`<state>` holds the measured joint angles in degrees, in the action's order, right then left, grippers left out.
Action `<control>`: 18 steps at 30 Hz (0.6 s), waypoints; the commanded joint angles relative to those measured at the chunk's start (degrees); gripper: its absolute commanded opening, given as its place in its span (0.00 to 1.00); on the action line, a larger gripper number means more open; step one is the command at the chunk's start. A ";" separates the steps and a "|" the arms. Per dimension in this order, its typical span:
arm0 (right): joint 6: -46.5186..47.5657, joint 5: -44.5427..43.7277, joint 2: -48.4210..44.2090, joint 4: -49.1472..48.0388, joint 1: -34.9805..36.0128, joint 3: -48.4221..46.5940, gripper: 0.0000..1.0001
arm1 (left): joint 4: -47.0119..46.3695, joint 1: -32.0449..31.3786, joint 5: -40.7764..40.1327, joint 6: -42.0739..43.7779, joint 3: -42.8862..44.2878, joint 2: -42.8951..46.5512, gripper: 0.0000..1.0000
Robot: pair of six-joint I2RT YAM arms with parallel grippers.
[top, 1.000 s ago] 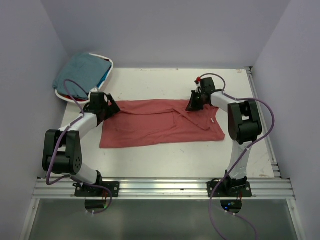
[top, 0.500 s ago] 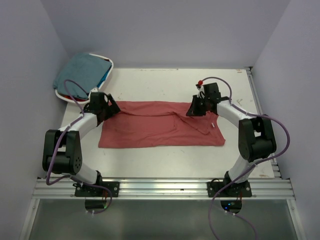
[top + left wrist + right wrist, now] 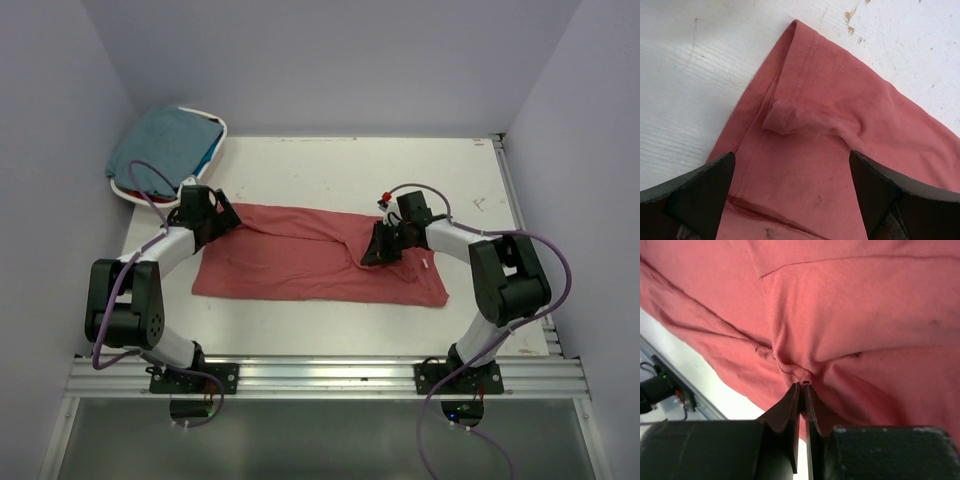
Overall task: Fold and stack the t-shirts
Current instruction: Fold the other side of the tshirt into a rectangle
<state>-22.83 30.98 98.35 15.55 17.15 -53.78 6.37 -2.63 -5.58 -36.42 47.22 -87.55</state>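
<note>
A faded brick-red t-shirt (image 3: 300, 255) lies spread across the table, partly folded. My right gripper (image 3: 372, 252) is shut on a pinch of its cloth (image 3: 805, 375) near the middle right, over the shirt. My left gripper (image 3: 222, 215) is open, its fingers wide apart just above the shirt's far left corner, where a sleeve hem (image 3: 790, 112) bunches. A muted teal t-shirt (image 3: 165, 140) lies on top of the basket at the back left, with bits of bright blue (image 3: 212, 152) and red cloth (image 3: 135, 188) under it.
The white oval basket (image 3: 222, 128) sits at the back left corner of the white table (image 3: 330, 170). Purple walls stand close on three sides. A metal rail (image 3: 320, 375) with both arm bases runs along the near edge.
My right gripper has moved toward the near left, dragging the shirt's upper right cloth over the shirt. The left gripper has stayed put.
</note>
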 commanded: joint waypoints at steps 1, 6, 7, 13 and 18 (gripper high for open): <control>-1.69 5.49 -0.88 -2.54 0.52 1.04 0.12 | -2.94 0.44 0.66 -0.49 0.15 -0.69 1.00; -2.66 9.00 -0.52 -3.68 0.78 0.96 0.53 | -2.94 0.44 0.66 -0.40 0.41 -0.96 1.00; -2.83 9.70 -0.35 -3.95 0.78 0.96 0.56 | -2.94 0.44 0.66 -0.49 0.33 -0.96 1.00; -6.34 14.97 -0.96 -9.39 0.78 1.39 0.58 | -3.03 0.44 0.58 -0.31 0.41 -0.96 1.00; -11.70 20.16 -0.18 -15.18 0.70 1.04 0.53 | -2.86 0.44 0.57 -0.23 0.68 -1.31 1.00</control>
<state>-29.78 44.73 98.35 6.96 17.65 -52.82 5.96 -2.63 -5.26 -36.42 47.22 -88.29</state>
